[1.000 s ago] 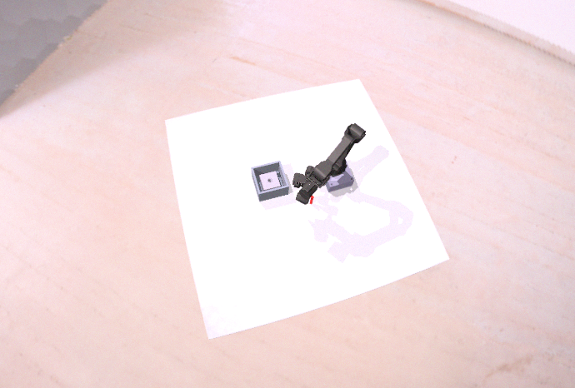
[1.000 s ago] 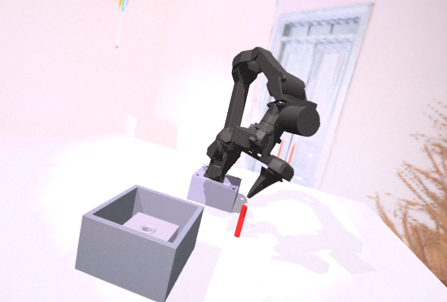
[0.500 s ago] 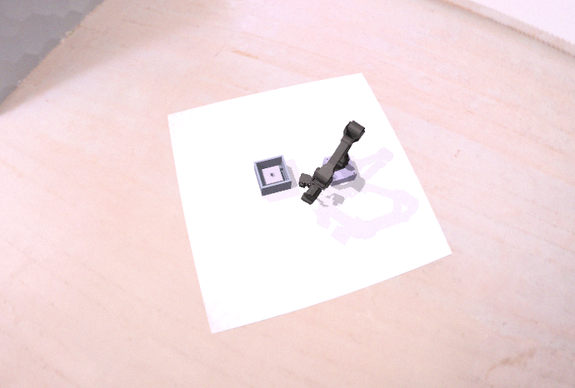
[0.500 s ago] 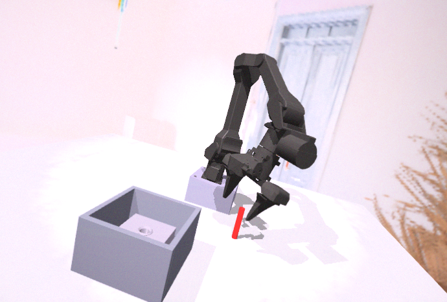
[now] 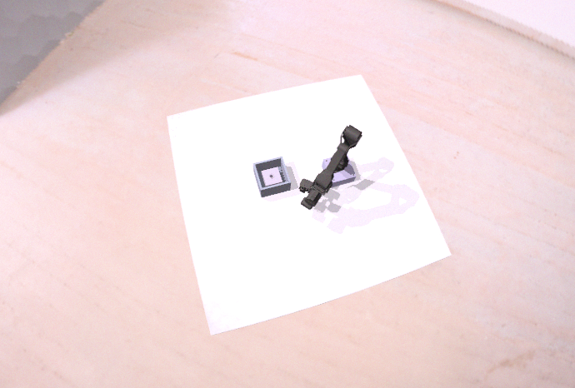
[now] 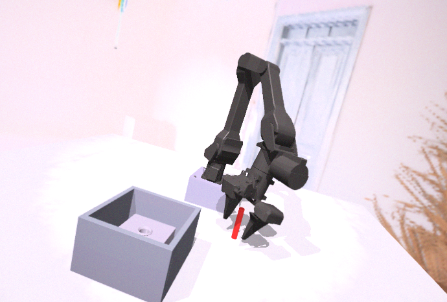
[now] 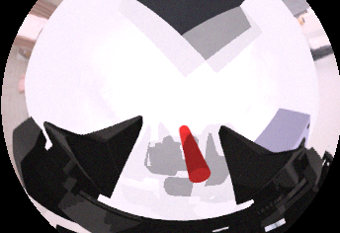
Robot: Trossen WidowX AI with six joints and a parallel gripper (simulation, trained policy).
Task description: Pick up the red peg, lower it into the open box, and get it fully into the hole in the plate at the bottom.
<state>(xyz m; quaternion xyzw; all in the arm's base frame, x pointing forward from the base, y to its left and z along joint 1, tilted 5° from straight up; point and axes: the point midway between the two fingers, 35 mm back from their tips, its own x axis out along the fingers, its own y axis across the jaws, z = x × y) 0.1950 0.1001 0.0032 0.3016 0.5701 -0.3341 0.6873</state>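
The red peg [image 6: 237, 223] [image 7: 193, 151] stands on the white mat, in the gap between my fingers; the arm hides it in the top view. My gripper [image 6: 234, 227] [image 7: 182, 125] is open, its fingers pointing down on either side of the peg, with space on both sides in the wrist view. The open grey box [image 5: 276, 189] [image 6: 122, 255] stands apart from the gripper; its dark wall also shows at the top of the wrist view [image 7: 188, 3]. The pale plate [image 5: 277, 179] [image 6: 162, 231] on its floor has an empty-looking round hole [image 5: 272, 176] [image 6: 145, 231].
The arm's lilac base block [image 5: 345, 180] [image 6: 203, 192] [image 7: 287, 128] stands close behind the gripper. The white mat [image 5: 241, 253] carries the box and base. The box's raised walls stand to the left of the gripper in the top and exterior views.
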